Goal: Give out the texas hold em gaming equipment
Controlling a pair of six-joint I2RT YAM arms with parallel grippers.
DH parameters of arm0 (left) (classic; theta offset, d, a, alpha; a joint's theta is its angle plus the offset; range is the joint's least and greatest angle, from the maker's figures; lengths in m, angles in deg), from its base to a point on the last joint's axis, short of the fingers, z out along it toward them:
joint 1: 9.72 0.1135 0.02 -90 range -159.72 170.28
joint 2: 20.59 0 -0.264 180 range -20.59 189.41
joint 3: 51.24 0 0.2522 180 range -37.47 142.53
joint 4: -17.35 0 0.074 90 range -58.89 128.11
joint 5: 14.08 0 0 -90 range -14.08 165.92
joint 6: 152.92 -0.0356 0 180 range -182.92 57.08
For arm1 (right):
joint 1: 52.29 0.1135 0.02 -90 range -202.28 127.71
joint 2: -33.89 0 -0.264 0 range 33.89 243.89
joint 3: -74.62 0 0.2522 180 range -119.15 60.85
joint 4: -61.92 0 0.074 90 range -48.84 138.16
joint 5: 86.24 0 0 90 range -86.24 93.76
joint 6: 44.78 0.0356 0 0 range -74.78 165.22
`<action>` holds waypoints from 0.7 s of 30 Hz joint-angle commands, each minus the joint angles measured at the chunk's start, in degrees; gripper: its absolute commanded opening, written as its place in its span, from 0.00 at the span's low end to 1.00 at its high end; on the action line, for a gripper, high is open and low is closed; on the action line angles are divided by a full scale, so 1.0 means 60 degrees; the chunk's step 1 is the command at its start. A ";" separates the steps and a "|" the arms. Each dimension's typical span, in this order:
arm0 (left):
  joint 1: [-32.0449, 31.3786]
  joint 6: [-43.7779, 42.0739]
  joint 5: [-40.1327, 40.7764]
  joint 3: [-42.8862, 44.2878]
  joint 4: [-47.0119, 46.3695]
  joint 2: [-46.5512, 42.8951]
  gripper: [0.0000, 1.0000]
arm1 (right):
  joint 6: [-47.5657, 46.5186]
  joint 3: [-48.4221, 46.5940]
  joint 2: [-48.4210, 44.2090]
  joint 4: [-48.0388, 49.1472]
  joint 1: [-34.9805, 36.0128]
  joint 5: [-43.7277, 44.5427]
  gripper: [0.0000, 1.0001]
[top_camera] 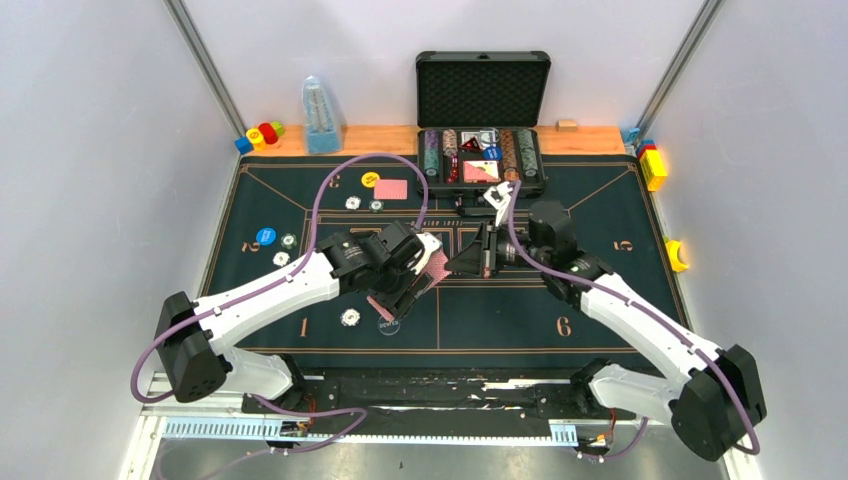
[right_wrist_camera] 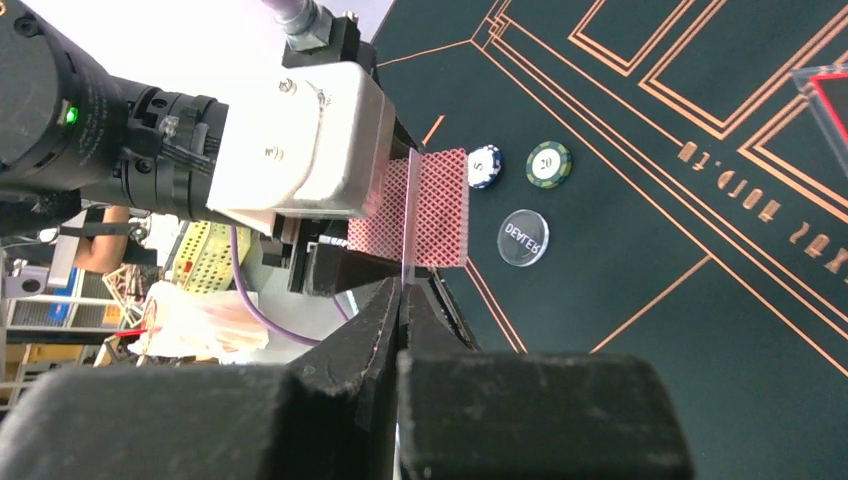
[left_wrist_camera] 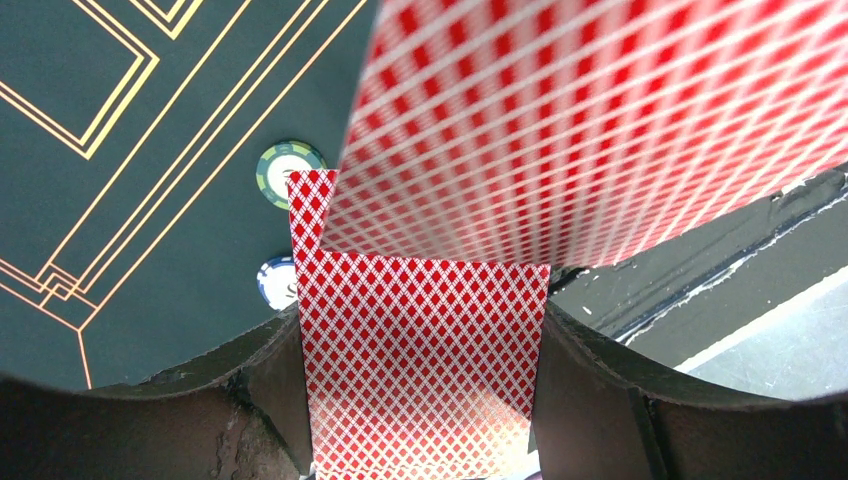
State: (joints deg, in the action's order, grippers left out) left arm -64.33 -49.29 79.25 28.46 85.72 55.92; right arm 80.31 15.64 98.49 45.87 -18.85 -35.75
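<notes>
Leftmost, the left hand is clamped on red-backed cards, held low over the counter near a blue-white chip, a green-white chip and the dark dealer button. Just right, the right hand pinches 1 single card edge-on, fingers almost together.

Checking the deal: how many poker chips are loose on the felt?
6 chips: two by the yellow disc, two by the blue disc, two by the dealer button (green one hidden from above).
</notes>
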 commanded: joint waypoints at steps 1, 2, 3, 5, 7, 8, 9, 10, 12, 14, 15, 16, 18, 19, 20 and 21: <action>-0.0024 0.0043 0.0075 0.0118 -0.0050 -0.0349 0.00 | 0.0159 0.0452 -0.0797 0.0140 -0.0577 0.0253 0.00; -0.0024 0.0043 0.0074 0.0124 -0.0049 -0.0368 0.00 | 0.0231 0.0582 -0.0982 0.0125 -0.0765 0.0276 0.00; -0.0024 0.0050 0.0074 0.0117 -0.0049 -0.0372 0.00 | 0.0318 0.0722 -0.1153 0.0131 -0.0935 0.0284 0.00; -0.0024 0.0061 0.0074 0.0115 -0.0053 -0.0374 0.00 | 0.0421 0.0995 -0.1457 0.0068 -0.1275 0.0365 0.00; -0.0024 0.0065 0.0054 0.0119 -0.0044 -0.0377 0.00 | 0.0494 0.1321 -0.1692 -0.0012 -0.1520 0.0485 0.00; -0.0024 0.0071 0.0050 0.0124 -0.0039 -0.0376 0.00 | 0.0536 0.1452 -0.1711 -0.0024 -0.1612 0.0508 0.00; -0.0024 0.0072 0.0046 0.0117 -0.0046 -0.0374 0.00 | 0.0565 0.1582 -0.1675 -0.0020 -0.1669 0.0550 0.00; -0.0017 0.0072 0.0053 0.0123 -0.0048 -0.0389 0.00 | 0.0621 0.1688 -0.1566 -0.0028 -0.1687 0.0599 0.00; -0.0023 0.0072 0.0059 0.0127 -0.0060 -0.0388 0.00 | 0.0719 0.1868 -0.1186 0.0112 -0.1691 0.0569 0.00; -0.0024 0.0072 0.0047 0.0146 -0.0054 -0.0376 0.00 | 0.0935 0.2137 -0.0610 0.0767 -0.1700 0.0104 0.00; -0.0024 0.0072 0.0035 0.0138 -0.0054 -0.0385 0.00 | 0.1055 0.2274 -0.0272 0.1165 -0.1684 -0.0171 0.00; -0.0024 0.0072 0.0040 0.0132 -0.0059 -0.0387 0.00 | 0.1163 0.2377 0.0056 0.1661 -0.1645 -0.0341 0.00; -0.0024 0.0072 0.0065 0.0143 -0.0059 -0.0388 0.00 | 0.1190 0.2383 0.0765 0.1989 -0.1429 -0.0332 0.00; -0.0024 0.0072 0.0070 0.0143 -0.0054 -0.0399 0.00 | 0.1169 0.2315 0.1083 0.2074 -0.1273 -0.0204 0.00; -0.0024 0.0072 0.0080 0.0133 -0.0054 -0.0402 0.00 | 0.1144 0.2182 0.1547 0.2205 -0.1063 -0.0105 0.00; -0.0024 0.0072 0.0085 0.0131 -0.0051 -0.0395 0.00 | 0.1127 0.2103 0.1904 0.2297 -0.0842 0.0061 0.00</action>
State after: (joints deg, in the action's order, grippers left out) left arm -64.33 -49.16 79.42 28.46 85.77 55.92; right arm 85.95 29.59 104.13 52.04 -27.49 -35.53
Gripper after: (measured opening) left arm 0.719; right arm 0.010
